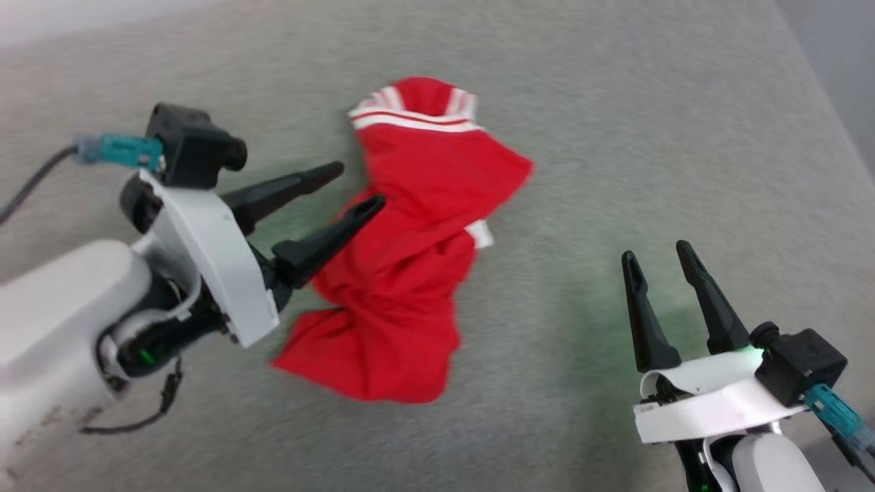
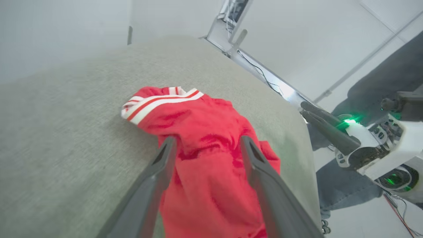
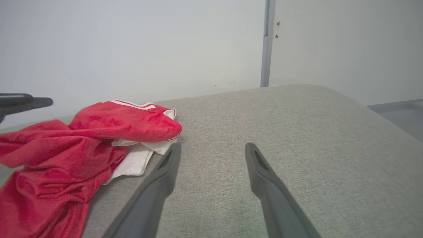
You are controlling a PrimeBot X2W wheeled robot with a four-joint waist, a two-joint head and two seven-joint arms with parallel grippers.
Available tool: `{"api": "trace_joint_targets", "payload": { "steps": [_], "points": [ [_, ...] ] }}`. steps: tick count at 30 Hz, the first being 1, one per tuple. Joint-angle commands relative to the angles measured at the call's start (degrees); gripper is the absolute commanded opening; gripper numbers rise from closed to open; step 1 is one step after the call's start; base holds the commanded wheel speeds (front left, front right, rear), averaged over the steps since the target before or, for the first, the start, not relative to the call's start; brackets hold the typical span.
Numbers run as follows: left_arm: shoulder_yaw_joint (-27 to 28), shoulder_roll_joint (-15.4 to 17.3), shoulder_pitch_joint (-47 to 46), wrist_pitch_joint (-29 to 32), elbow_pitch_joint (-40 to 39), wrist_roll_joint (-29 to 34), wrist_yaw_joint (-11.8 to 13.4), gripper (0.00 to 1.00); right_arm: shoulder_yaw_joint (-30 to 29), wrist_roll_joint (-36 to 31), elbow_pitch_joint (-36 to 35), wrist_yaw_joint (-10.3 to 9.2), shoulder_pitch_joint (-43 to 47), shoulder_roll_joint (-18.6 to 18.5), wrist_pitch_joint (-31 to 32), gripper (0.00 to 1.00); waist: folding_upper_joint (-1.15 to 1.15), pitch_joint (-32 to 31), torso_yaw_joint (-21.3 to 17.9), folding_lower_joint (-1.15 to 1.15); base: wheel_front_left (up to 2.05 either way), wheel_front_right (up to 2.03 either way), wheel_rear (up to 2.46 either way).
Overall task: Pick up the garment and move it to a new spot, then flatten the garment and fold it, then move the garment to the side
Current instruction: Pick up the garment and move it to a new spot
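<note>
Red crumpled jersey T-shirt with white striped trim (image 1: 410,273) lies on the grey fabric worktop (image 1: 615,137). The left hand (image 1: 359,183) gapes wide over it and the right hand (image 1: 655,251) is wide nearby. Flattening seems next, needing edge grips.

One garment (image 1: 410,273), four dark fingers (image 1: 328,236), one grey surface (image 1: 615,137).

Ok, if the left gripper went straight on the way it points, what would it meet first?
The garment. The left gripper stands open, pointing at the crumpled red cloth, which lies right ahead of it; its height above the cloth is unclear.
</note>
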Motion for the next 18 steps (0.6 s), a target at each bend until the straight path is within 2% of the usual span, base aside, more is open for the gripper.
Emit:
{"api": "trace_joint_targets", "payload": {
  "steps": [1,5,7,15,18],
  "points": [
    [-0.3,-0.6,1.8,-1.8,0.1,-0.2,0.1,1.0,-0.7,-1.0,1.2,-0.08,-0.8,-0.1,0.0,1.0,0.0,-7.8,11.2,0.0,0.0,0.0,0.0],
    [-0.4,-1.3,6.4,-7.9,3.5,2.3,0.1,1.0,-2.7,-3.3,5.3,-0.08,-2.2,-0.2,0.0,1.0,0.0,-10.5,15.9,0.0,0.0,0.0,0.0],
    [-0.5,-2.9,9.9,-10.2,5.1,0.5,0.1,1.0,-3.8,-4.2,7.1,-0.08,-2.5,-0.2,0.0,1.0,0.0,-11.6,18.1,0.0,0.0,0.0,0.0],
    [0.1,-8.1,19.7,-14.2,13.3,-2.3,0.1,1.0,-9.4,-8.7,13.2,-0.08,-0.2,-0.1,0.0,1.0,0.0,-16.6,26.4,0.0,0.0,0.0,0.0],
    [3.7,-8.8,22.9,-14.6,16.2,-2.4,0.1,1.0,-10.9,-9.1,13.8,-0.08,0.7,-0.1,0.1,1.0,0.0,-18.0,28.4,0.0,0.0,0.0,0.0]
  ]
}}
